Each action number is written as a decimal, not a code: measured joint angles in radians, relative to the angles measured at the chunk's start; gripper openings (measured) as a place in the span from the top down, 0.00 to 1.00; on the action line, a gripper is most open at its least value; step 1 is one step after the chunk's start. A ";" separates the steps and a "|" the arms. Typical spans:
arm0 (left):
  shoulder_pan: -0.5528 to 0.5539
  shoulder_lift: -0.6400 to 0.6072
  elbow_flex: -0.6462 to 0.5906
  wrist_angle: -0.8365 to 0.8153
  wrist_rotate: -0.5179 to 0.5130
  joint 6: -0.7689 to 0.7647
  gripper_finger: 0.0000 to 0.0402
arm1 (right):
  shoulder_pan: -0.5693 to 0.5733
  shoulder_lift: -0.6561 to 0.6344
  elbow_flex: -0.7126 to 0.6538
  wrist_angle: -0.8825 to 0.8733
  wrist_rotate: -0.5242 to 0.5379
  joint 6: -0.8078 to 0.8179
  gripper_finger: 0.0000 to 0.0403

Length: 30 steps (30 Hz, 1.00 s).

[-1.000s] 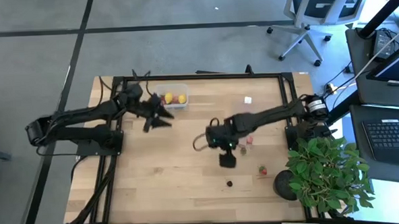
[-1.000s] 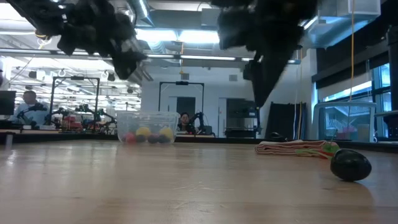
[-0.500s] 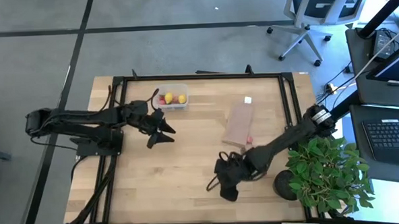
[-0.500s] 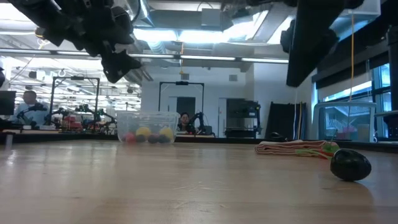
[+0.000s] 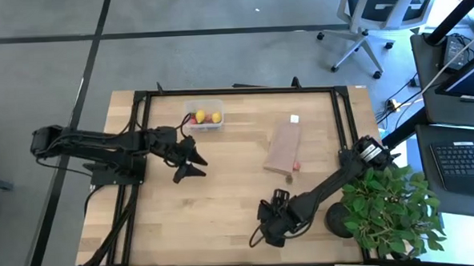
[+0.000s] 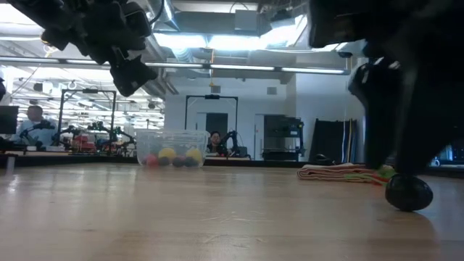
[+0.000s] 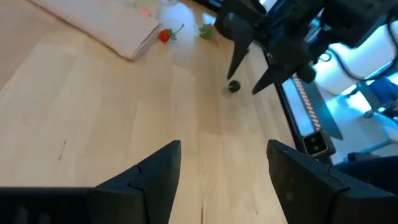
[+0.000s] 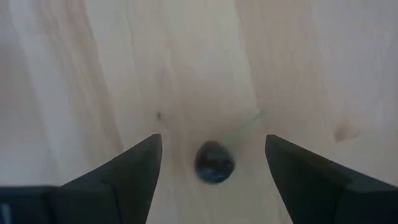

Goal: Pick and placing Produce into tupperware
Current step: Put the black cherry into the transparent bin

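Note:
The clear tupperware (image 5: 204, 116) (image 6: 172, 148) stands at the table's far side with yellow and red produce inside. A dark berry (image 8: 214, 163) (image 6: 408, 192) lies on the wood near the front edge. My right gripper (image 5: 265, 228) (image 8: 214, 155) hangs over it, open and pointing steeply down, one finger on each side, and not touching the berry. My left gripper (image 5: 192, 161) (image 7: 224, 162) hovers open and empty above the table's left middle. A red piece (image 7: 165, 35) and a green piece (image 7: 206, 31) lie by the tan cloth.
A folded tan cloth (image 5: 283, 147) lies right of centre, with a red piece (image 5: 296, 166) at its near corner. A potted plant (image 5: 384, 207) stands at the table's near right corner, close to my right arm. Bare wood lies between the two grippers.
My right gripper has swung from the table's middle toward the near edge and come down over the dark berry, tipping more steeply downward; it has stayed open. My left gripper has drawn away from the tupperware toward the near edge, still open.

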 joint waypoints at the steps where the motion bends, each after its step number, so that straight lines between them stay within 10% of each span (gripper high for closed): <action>1: -0.008 0.000 0.000 -0.004 -0.011 0.000 0.43 | 0.001 0.000 0.000 -0.003 -0.003 0.014 0.29; 30: -0.101 0.000 0.000 -0.034 -0.149 0.001 0.43 | -0.003 0.061 0.000 -0.029 -0.090 0.056 0.40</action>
